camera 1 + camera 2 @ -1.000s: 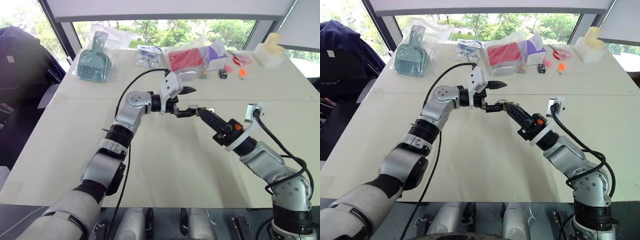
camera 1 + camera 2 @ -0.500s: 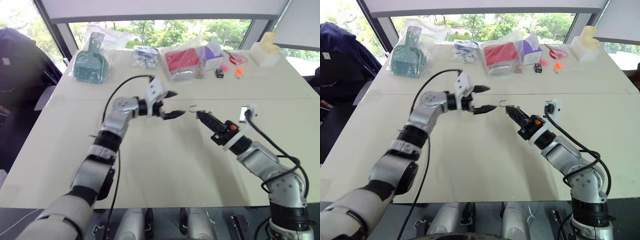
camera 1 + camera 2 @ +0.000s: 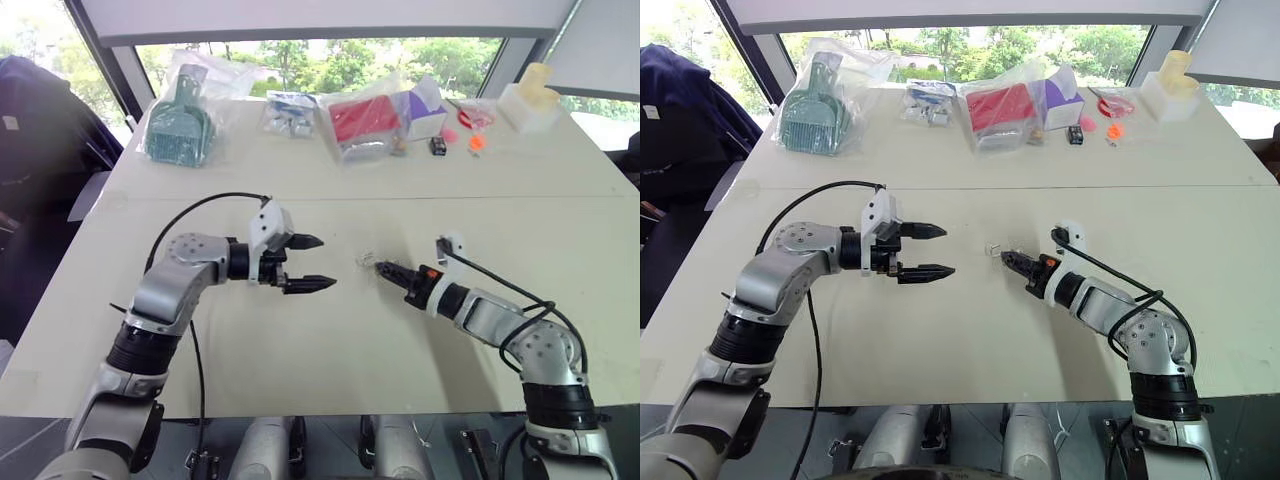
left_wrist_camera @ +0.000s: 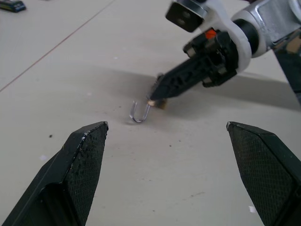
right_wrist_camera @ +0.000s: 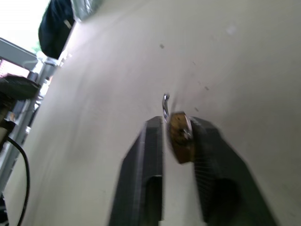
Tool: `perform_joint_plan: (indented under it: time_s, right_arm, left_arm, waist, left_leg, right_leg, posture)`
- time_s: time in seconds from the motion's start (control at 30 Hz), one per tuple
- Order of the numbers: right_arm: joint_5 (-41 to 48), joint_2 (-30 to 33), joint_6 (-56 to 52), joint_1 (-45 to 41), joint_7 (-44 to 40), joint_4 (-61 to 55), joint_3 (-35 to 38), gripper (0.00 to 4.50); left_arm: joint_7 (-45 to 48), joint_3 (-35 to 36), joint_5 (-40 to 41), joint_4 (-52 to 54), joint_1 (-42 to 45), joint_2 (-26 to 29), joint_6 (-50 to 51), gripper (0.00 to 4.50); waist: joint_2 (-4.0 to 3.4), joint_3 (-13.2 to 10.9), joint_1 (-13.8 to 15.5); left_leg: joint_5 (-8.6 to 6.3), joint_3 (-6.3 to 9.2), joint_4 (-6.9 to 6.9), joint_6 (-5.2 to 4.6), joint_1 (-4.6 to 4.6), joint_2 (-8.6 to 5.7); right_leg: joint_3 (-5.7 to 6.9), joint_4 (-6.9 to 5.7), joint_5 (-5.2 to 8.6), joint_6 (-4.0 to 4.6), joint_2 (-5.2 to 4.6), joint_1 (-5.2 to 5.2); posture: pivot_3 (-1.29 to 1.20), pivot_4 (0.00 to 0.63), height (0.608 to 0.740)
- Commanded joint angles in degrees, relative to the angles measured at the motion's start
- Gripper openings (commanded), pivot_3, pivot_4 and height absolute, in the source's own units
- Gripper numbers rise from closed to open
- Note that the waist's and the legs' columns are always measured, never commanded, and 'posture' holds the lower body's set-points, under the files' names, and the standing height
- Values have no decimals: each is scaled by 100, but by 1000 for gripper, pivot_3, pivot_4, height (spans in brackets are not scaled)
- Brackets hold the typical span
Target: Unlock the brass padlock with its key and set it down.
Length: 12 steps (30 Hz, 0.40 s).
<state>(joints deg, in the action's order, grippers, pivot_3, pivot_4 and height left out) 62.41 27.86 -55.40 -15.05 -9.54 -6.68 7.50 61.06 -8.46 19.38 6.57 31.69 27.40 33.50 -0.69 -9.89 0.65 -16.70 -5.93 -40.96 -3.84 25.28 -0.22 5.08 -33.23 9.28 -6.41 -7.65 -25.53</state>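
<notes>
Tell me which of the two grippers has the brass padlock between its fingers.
The right gripper: the brass padlock sits between its fingers at the table. The left gripper is open, empty and apart.

Brass padlock: tiny yellow-gold body w/ thin silvery shackle, hooked open, free end loose. Sits low at the bench surface, mid-bench, between the right gripper fingertips; shackle pokes out past the tips, its curved end at the bench top. Can't tell if body rests on bench. Key: can't make it out.
</notes>
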Motion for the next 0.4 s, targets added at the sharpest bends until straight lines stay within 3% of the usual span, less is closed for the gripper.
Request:
perform_joint_plan:
  time_s: [0.03, 0.13, 0.17, 0.27, 0.4]
  right_arm:
    - [-492, 524, 41, 16, -418, -338, 67, 2866]
    - [-803, 1012, 42, 182, -766, -695, 38, 4221]
    - [-834, 1246, 3, 288, -900, -894, 146, 4456]
    - [-1015, 1900, 141, 738, -1334, -1334, 637, 4456]
    - [-930, 2102, 565, 1530, -2031, -1631, 1616, 4456]
  left_arm:
    - [-148, 86, 88, 151, 14, 17, -18, 4234]
    - [-145, 95, 118, 128, -29, 72, -52, 4234]
    - [-141, 117, 138, 130, -76, 106, -36, 4234]
    - [-144, 165, 179, 151, -211, 201, -25, 4234]
    - [-201, 205, 254, 202, -420, 316, 65, 4234]
  waist:
    - [0, 0, 7]
    - [0, 1, 20]
    - [0, 1, 17]
    - [0, 0, 8]
    - [2, -1, 17]
  left_leg:
    - [0, 0, 0, -1, -1, -1]
    - [-5, 1, -1, -10, 0, -2]
    - [-11, 1, -1, -20, 0, -3]
    - [-16, 0, 0, -28, 1, -2]
    - [-18, 1, -1, -32, 0, -1]
  right_leg:
    - [0, 0, 0, 0, 0, 2]
    - [0, 1, 1, -1, 0, 5]
    - [0, 1, 1, -1, -1, 5]
    - [0, 3, 1, -2, -1, 3]
    - [1, 4, 1, -3, 0, 5]
  posture:
    - [0, 150, 735]
    - [0, 150, 735]
    - [0, 150, 735]
    - [0, 150, 735]
    - [0, 150, 735]
